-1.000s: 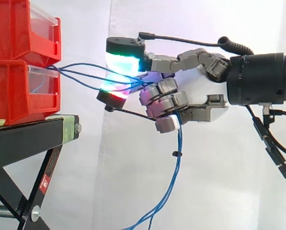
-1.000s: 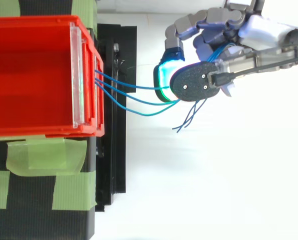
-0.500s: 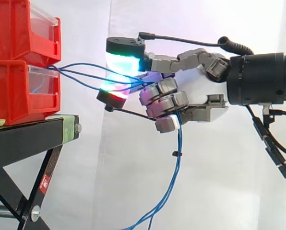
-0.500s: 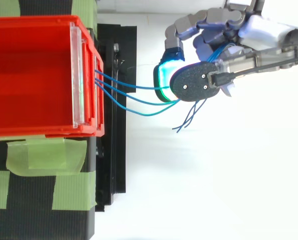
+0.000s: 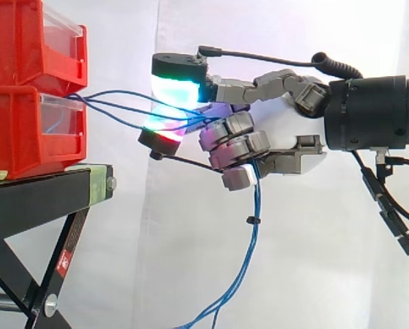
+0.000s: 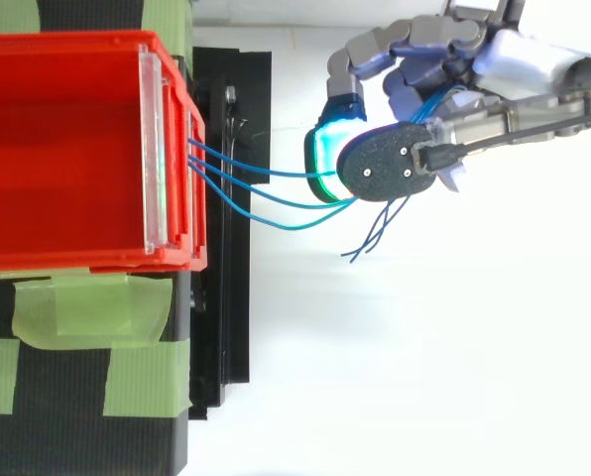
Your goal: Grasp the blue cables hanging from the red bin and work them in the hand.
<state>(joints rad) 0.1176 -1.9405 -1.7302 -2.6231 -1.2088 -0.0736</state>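
White curtain (image 5: 191, 288) behind. Red bin (image 5: 19, 130) on black stand (image 5: 33, 199). Blue cables (image 5: 254, 205) leaving bin front, running level to hand (image 5: 287, 147) right of bin, then drooping below. Hand curled round cables, glowing pads (image 5: 177, 89) pinching strands; likely held to stop slipping during working.

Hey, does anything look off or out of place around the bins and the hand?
Nothing stands out. The blue cables run from the lower red bin to the hand, whose fingers are curled round them, and hang loose below it. The bin sits square on the black stand.
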